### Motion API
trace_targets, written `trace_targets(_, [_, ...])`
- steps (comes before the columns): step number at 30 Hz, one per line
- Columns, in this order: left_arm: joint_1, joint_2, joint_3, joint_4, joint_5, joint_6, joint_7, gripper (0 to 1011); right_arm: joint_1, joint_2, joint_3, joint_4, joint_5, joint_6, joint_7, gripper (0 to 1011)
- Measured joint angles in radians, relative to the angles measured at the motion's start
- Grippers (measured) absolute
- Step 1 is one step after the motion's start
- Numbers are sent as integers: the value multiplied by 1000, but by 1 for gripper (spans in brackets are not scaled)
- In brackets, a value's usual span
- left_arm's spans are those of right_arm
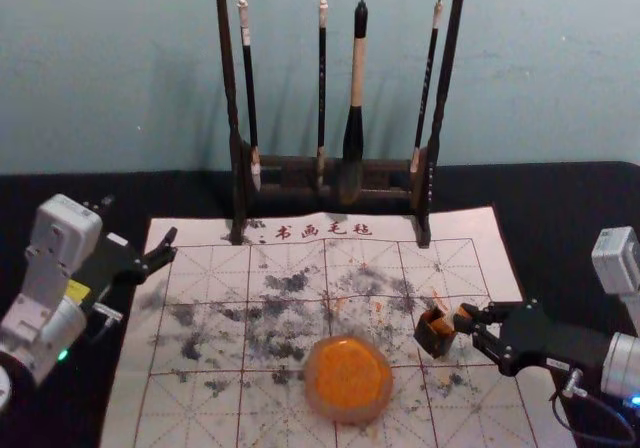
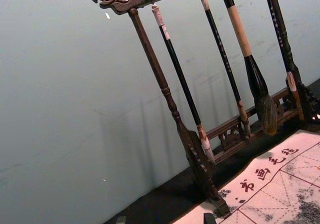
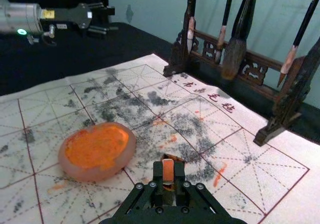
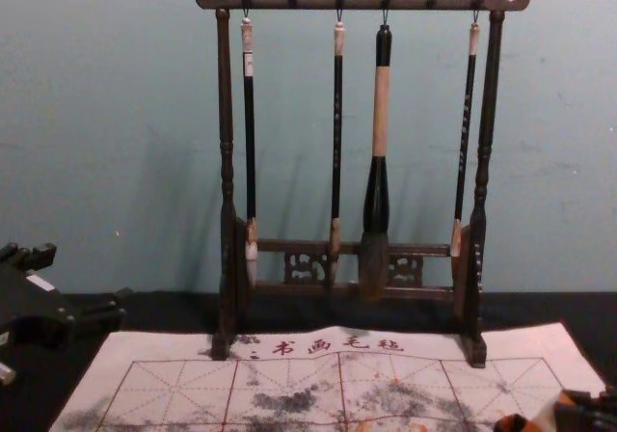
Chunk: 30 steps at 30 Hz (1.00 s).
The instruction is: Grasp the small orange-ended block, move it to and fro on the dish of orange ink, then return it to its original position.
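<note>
1. While the right gripper is working at the right side of the mat, its jaws are gripping the small orange-ended block, pinching it from both sides.
2. Just beside those jaws, toward the robot's left, the dark open box is standing on the mat; the block's end is pointing toward it, though whether they are touching I can't fairly say.
3. Beyond the box, the ink dish is lying farther left and closer to the body, so an inking pass would be calling for a leftward, backward carry, with the right arm being the nearer one.
4. The dish is holding orange ink; orange is also showing at the box's mouth.
5. The box is probably serving as the block's home, and the block could be either leaving or returning.
6. The left gripper is idling near the mat's left edge, its jaws standing apart.
</note>
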Motion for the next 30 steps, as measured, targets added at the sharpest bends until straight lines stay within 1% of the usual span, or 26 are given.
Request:
trace_targets(6, [0,0,0,0,0,0,0,1001,-8,12,6,-30,15,14,-2,83])
trace_targets(10, [0,0,0,0,0,0,0,1001,-17,25,14,-58,22,17,-15,84])
trace_targets(13, [0,0,0,0,0,0,0,1001,-24,35,20,-75,22,18,-25,83])
trace_targets(16, [0,0,0,0,0,0,0,1001,-38,51,33,-111,21,19,-43,83])
trace_targets(23, [0,0,0,0,0,0,0,1001,-52,68,51,-163,21,24,-63,84])
trace_targets(25, [0,0,0,0,0,0,0,1001,-51,70,51,-172,20,29,-64,84])
trace_targets(29, [0,0,0,0,0,0,0,1001,-37,71,40,-187,3,50,-72,83])
trace_targets(30, [0,0,0,0,0,0,0,1001,-28,70,32,-192,-6,61,-72,83])
